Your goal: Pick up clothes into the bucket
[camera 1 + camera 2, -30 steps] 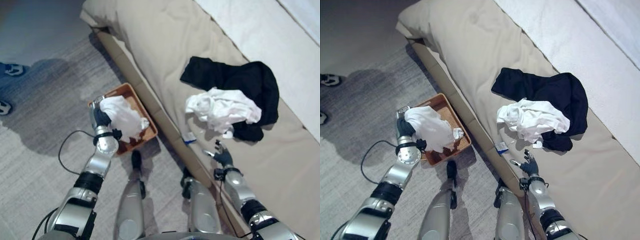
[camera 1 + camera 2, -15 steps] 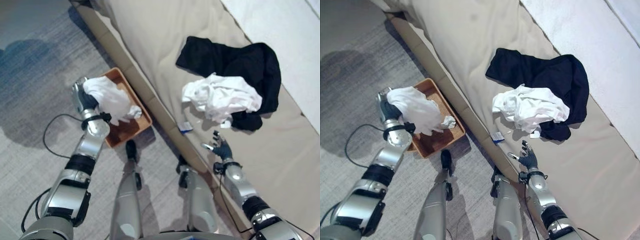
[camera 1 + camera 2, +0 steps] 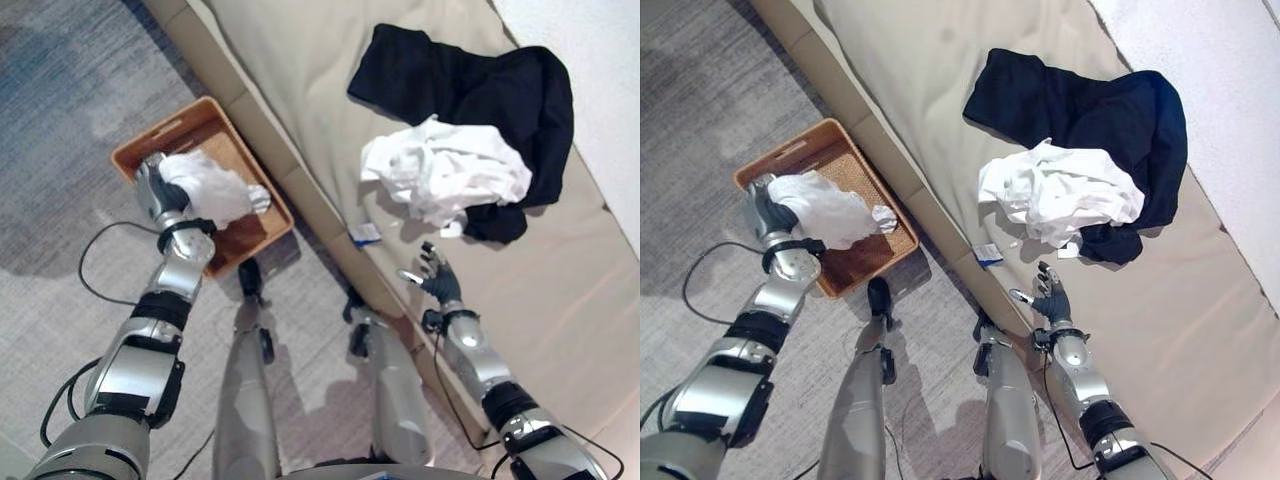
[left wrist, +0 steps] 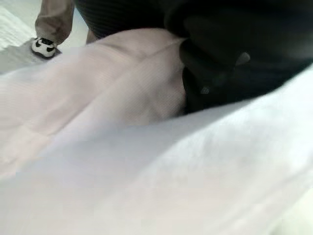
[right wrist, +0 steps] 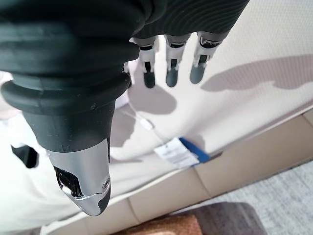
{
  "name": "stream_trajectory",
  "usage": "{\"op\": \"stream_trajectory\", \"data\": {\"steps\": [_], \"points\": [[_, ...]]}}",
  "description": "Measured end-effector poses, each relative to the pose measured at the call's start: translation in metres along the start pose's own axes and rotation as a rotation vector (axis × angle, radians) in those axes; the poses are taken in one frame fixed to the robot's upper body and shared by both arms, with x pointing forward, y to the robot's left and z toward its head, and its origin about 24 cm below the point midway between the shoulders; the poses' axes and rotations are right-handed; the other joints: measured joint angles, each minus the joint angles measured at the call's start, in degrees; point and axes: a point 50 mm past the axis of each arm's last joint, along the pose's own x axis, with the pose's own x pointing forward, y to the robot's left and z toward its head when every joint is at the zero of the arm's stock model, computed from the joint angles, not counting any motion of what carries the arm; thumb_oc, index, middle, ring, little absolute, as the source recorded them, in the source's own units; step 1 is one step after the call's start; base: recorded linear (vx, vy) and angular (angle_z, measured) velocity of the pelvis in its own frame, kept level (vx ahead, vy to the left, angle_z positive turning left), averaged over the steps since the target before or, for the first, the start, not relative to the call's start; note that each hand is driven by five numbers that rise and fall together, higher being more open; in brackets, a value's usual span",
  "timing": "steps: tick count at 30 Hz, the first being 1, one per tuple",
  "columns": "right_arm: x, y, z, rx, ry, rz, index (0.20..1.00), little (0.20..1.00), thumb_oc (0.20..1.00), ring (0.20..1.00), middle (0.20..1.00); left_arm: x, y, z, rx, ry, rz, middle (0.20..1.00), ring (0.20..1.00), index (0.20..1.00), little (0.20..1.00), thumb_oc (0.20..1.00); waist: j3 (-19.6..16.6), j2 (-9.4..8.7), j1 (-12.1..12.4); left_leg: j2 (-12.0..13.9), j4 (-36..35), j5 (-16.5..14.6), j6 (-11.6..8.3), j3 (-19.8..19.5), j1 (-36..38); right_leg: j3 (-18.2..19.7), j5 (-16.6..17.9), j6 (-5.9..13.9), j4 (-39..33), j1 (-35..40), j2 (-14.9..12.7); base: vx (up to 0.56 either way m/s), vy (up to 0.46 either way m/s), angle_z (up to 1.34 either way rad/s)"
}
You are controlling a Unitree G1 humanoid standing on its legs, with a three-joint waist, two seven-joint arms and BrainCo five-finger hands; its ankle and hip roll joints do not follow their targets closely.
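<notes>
White cloth (image 3: 210,185) hangs bunched in the left hand (image 3: 155,190), right over the orange basket (image 3: 790,155) on the floor by the bed (image 3: 330,90). The left fingers are buried in fabric, so I cannot tell their grip; the cloth clearly hangs from that hand. The step looks like the drop: the cloth sits above the basket, partly inside, not yet let go. Next move, I judge: release and pull the hand clear so the cloth falls in. The right hand (image 3: 1048,298) hovers over the bed edge, fingers straight, holding nothing. More clothes wait on the bed: a white pile (image 3: 445,170) on a black garment (image 3: 470,80), near that hand, probably next.
</notes>
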Motion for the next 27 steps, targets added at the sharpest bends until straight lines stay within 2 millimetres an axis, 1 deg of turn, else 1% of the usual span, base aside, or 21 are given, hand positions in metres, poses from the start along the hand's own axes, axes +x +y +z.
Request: {"op": "stream_trajectory", "data": {"steps": [1,3,4,5,9,13,18,21,23,24,27], "points": [[0.002,-0.001,0.003,-0.004,-0.011,-0.001,1.0,1.0,1.0,1.0,1.0,0.002,0.0,0.001,0.004,-0.001,-0.008,0.2,0.2,0.2,0.2,0.2,-0.03,-0.05,-0.29,0.06,0.05,0.01,-0.01,0.03,-0.76,0.12,0.07,0.02,0.12,-0.88,0.01,0.0,0.01,-0.03],[0.003,-0.002,0.005,-0.007,-0.018,-0.002,1.0,1.0,1.0,1.0,1.0,0.003,-0.001,0.002,0.011,-0.004,-0.02,0.407,0.407,0.407,0.407,0.407,-0.03,-0.05,-0.56,0.15,0.43,0.04,0.01,0.08,-1.66,0.13,0.33,0.07,0.15,-1.59,0.09,0.0,0.006,-0.02],[0.004,-0.002,0.007,-0.009,-0.023,-0.002,1.0,1.0,1.0,1.0,1.0,0.002,-0.004,0.001,0.016,0.019,-0.047,0.915,0.915,0.915,0.915,0.915,-0.03,-0.06,-0.69,0.15,0.56,0.04,0.01,0.08,-1.85,0.14,0.41,0.06,0.15,-1.75,0.08,0.0,0.0,0.0],[0.004,-0.002,0.007,-0.009,-0.025,-0.002,1.0,1.0,1.0,1.0,1.0,0.001,-0.005,0.0,0.012,0.029,-0.059,1.0,1.0,1.0,1.0,1.0,-0.04,-0.06,-0.78,0.16,0.64,0.04,0.01,0.06,-1.86,0.18,0.41,0.05,0.15,-1.75,0.08,0.0,0.0,0.0],[0.005,-0.003,0.009,-0.008,-0.029,-0.004,1.0,1.0,1.0,1.0,1.0,0.003,-0.008,0.004,0.001,0.038,-0.088,1.0,1.0,1.0,1.0,1.0,-0.04,-0.06,-0.67,0.31,0.78,0.03,0.02,0.09,-1.84,0.29,0.43,0.03,0.19,-1.75,0.2,0.0,0.0,0.0],[0.005,-0.001,0.015,-0.001,-0.056,0.011,1.0,1.0,1.0,1.0,1.0,0.004,-0.007,0.004,0.001,0.038,-0.098,1.0,1.0,1.0,1.0,1.0,-0.06,-0.05,-0.43,0.3,0.87,0.03,0.01,0.11,-1.69,0.4,0.43,0.02,0.48,-1.74,0.13,0.0,0.0,0.0],[0.005,-0.002,0.015,-0.005,-0.055,0.024,1.0,1.0,1.0,1.0,1.0,0.007,-0.004,0.005,0.003,0.028,-0.129,1.0,1.0,1.0,1.0,1.0,-0.16,0.05,0.85,0.29,0.85,0.04,0.01,0.65,-0.84,1.08,0.45,-0.02,1.06,-1.65,-0.02,0.0,0.006,-0.03],[0.005,-0.003,0.015,-0.007,-0.053,0.035,1.0,1.0,1.0,1.0,1.0,0.012,0.004,0.001,0.037,0.027,-0.151,1.0,1.0,1.0,1.0,1.0,-0.23,0.14,1.43,0.28,0.52,0.03,0.0,1.03,0.31,1.41,0.49,-0.07,1.02,-0.84,-0.07,0.01,0.008,-0.04],[0.005,-0.007,0.014,-0.008,-0.048,0.031,1.0,1.0,1.0,1.0,1.0,0.021,0.016,-0.004,0.085,0.047,-0.162,1.0,1.0,1.0,1.0,1.0,-0.49,0.49,2.19,0.28,-0.26,0.04,-0.02,1.39,1.9,1.68,0.49,-0.07,0.76,0.27,-0.07,0.02,0.0,-0.04],[0.004,-0.008,0.013,-0.008,-0.043,0.032,1.0,1.0,1.0,1.0,1.0,0.023,0.018,-0.005,0.095,0.054,-0.172,1.0,1.0,1.0,1.0,1.0,-0.56,0.62,2.34,0.29,-0.34,0.03,-0.02,1.4,2.2,1.67,0.49,-0.07,0.68,0.57,-0.04,0.0,0.0,0.0],[-0.002,-0.016,0.002,-0.021,0.008,0.029,1.0,1.0,1.0,1.0,1.0,0.028,0.029,-0.011,0.104,0.099,-0.158,1.0,1.0,1.0,1.0,1.0,-2.41,1.82,2.93,0.27,-1.14,0.06,-0.02,1.41,2.97,1.56,0.56,0.04,-0.1,1.38,0.05,0.04,-0.015,0.01]]}}
